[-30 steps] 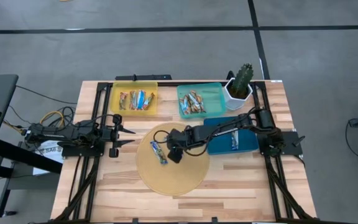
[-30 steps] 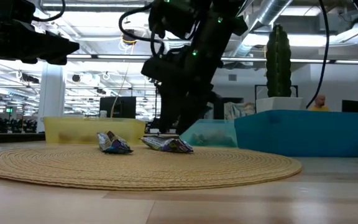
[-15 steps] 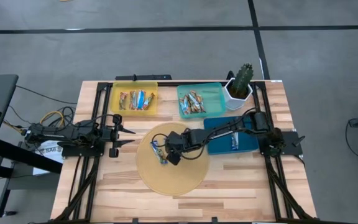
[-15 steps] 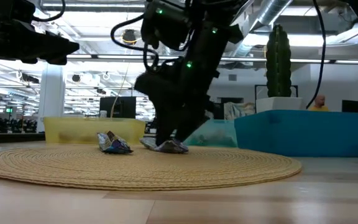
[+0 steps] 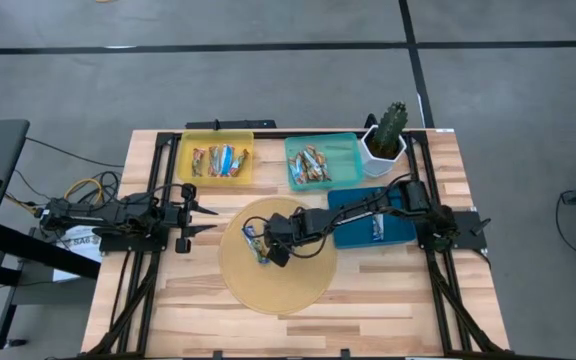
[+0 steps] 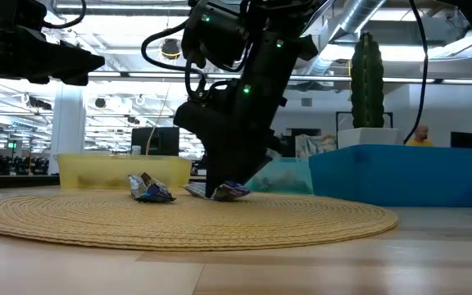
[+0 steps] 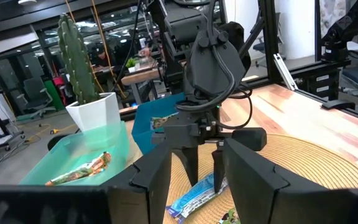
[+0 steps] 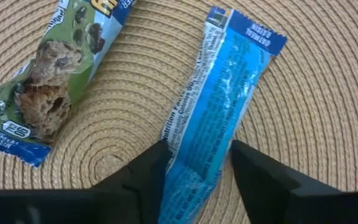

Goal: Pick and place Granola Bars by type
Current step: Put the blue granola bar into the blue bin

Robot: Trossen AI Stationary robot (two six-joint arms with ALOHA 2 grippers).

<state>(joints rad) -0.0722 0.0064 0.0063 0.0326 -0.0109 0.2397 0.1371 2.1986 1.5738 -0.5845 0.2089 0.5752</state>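
Note:
Two Granola Bars lie flat on the round woven mat (image 5: 278, 285): a blue one (image 8: 219, 112) and a green-and-blue one (image 8: 48, 87) beside it. My right gripper (image 8: 197, 171) is down at the mat over the blue bar (image 5: 259, 247). It is open, with a finger on each long side of the bar's near end. In the low view its fingertips (image 6: 220, 193) reach mat level. My left gripper (image 7: 197, 180) waits open at the table's left (image 5: 206, 218), pointing level. My right gripper comes from above, slanting down, with its fingers across the blue bar near one end (image 8: 188, 180). One finger (image 8: 151, 168) lies right at the wrapper's edge; whether it touches, I cannot tell. Mat shows between the other finger (image 8: 260, 174) and the bar.
At the far edge stand a yellow tray (image 5: 183, 160) and a teal tray (image 5: 346, 152), each holding several bars. A blue tray (image 5: 353, 232) with one bar lies under my right arm. A cactus in a white pot (image 5: 386, 140) stands at the far right.
My right gripper has sunk onto the mat and shifted slightly toward the table's left, coming down around the blue bar's end. Both bars lie where they were.

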